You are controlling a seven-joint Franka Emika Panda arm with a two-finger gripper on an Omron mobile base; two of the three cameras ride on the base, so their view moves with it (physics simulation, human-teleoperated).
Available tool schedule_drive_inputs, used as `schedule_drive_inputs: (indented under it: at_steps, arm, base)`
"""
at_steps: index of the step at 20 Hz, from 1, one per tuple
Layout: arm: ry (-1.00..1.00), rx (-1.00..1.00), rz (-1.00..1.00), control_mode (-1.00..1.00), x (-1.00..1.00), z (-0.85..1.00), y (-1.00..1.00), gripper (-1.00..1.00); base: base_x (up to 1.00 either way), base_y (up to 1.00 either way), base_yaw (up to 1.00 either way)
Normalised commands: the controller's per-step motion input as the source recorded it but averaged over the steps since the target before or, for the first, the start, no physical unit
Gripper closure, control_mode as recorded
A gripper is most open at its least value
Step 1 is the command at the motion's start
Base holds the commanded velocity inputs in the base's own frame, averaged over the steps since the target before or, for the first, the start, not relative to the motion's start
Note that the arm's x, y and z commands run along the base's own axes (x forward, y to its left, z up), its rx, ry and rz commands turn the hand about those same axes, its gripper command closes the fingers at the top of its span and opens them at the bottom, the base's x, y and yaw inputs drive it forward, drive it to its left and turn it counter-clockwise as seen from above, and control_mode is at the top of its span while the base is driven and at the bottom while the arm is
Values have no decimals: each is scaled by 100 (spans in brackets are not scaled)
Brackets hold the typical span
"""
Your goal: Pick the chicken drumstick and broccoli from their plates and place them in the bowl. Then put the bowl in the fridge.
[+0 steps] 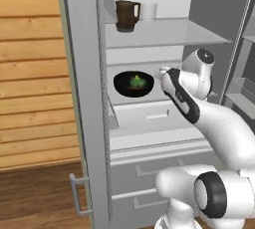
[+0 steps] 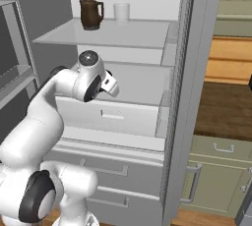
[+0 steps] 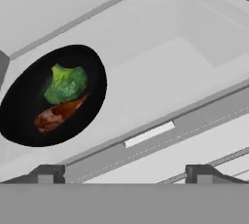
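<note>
Nearest the base cameras rose the white arm, its elbow bulking low in both base views and its forearm reaching forward into the open fridge. That tall grey fridge was the largest thing, its door edge standing at the left in the left base view, pale shelves and drawers inside.

On the middle shelf sat the black bowl, upright, left of the hand and apart from it. In the hand view the bowl held the broccoli with the chicken drumstick just below, the two touching.

Smaller things stood on the top shelf: a dark brown mug and, beside it, a white cup.

The gripper had its fingertips spread wide, pinching nothing, with the bowl off to one side of them.

By my judgement both foods were already in the bowl and the bowl was set in the fridge, so the last step was done bar clearing away. The next move called for drawing the hand straight back out of the fridge without clipping the bowl or the shelf above.

No brand, label or writing could be read anywhere.
</note>
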Motion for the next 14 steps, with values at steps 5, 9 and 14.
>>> schedule_drive_inputs:
  at_steps: [5,9,14]
  arm:
    - [0,-27,13,-100,-100,0,-33,-100]
    - [0,-27,10,-100,-100,-31,-10,-100]
    - [0,-15,3,-100,-100,-49,3,-100]
  base:
    - [0,0,0]
    - [0,0,0]
    - [0,0,0]
